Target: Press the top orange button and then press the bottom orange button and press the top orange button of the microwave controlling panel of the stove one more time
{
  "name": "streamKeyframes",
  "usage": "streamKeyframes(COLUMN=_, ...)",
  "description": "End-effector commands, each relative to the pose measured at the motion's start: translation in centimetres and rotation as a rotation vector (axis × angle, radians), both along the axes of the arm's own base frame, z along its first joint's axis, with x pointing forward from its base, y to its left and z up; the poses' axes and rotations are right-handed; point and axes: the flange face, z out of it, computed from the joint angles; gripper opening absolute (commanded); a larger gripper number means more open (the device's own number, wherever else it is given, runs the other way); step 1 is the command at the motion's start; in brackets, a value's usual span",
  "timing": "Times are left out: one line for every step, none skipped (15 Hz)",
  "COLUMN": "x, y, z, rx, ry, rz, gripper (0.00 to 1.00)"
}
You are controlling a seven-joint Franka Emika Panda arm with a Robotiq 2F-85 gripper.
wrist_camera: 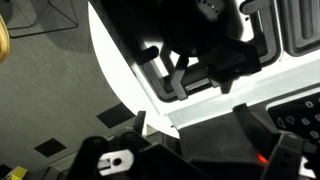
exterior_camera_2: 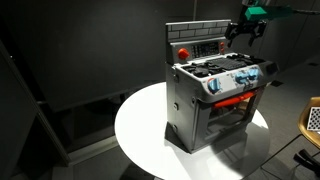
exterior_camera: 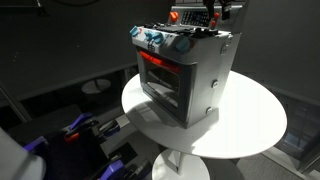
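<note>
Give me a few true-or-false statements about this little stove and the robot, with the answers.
1. The stove stands on a round white table. True.
2. Its oven window glows red. True.
3. The robot's fingers grip the oven door handle. False: they are up beside the panel at the stove's back.
4. The knobs are green. False: they are blue and red.

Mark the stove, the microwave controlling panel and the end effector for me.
stove (exterior_camera_2: pixel 183 112): exterior view, on its grey side wall.
microwave controlling panel (exterior_camera_2: pixel 205 47): exterior view, on its dark upright face.
end effector (exterior_camera_2: pixel 243 37): exterior view, midway between its fingertips.
</note>
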Motion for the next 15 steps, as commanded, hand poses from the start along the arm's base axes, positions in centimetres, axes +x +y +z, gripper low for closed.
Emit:
streamKeyframes(x=-0.1, y=0.2, z=0.4, rx=0.013, ry=0.020, rz=0.010, gripper=1.00)
streamKeyframes(x=0.0, y=0.3, z=0.3, rx=0.011, ry=0.016, rz=0.013, gripper=1.00)
streamKeyframes(x=0.1, y=0.4, z=0.3, rx=0.010, ry=0.013, rz=0.015, gripper=1.00)
streamKeyframes(x=0.2, y=0.5, z=0.2, rx=0.010, ry=0.012, rz=0.018, gripper=1.00)
streamKeyframes(x=0.3, y=0.6, z=0.2, rx=0.008, ry=0.012, rz=0.018, gripper=1.00)
streamKeyframes(x=0.4, y=0.6, z=0.0, rx=0.005, ry=0.009, rz=0.019, gripper=1.00)
streamKeyframes(x=0.5, y=0.7, z=-0.1, rx=0.003, ry=0.007, rz=0.021, gripper=1.00)
streamKeyframes(x=0.6, y=0.7, z=-0.2, rx=0.000, ry=0.006, rz=0.020, gripper=1.00)
streamKeyframes(x=0.7, y=0.7, z=-0.3, rx=-0.002, ry=0.006, rz=0.018, gripper=1.00)
streamKeyframes(x=0.8, y=0.7, z=-0.5, rx=-0.005, ry=0.004, rz=0.016, gripper=1.00)
streamKeyframes(x=0.8, y=0.6, z=-0.7, rx=-0.006, ry=0.005, rz=0.015, gripper=1.00)
streamKeyframes(x=1.0, y=0.5, z=-0.8, rx=-0.008, ry=0.003, rz=0.012, gripper=1.00)
streamKeyframes(x=1.1, y=0.5, z=-0.9, rx=-0.009, ry=0.002, rz=0.012, gripper=1.00)
streamKeyframes(x=1.2, y=0.4, z=-1.1, rx=-0.008, ry=0.000, rz=0.013, gripper=1.00)
streamKeyframes(x=1.3, y=0.4, z=-1.2, rx=-0.007, ry=-0.003, rz=0.013, gripper=1.00)
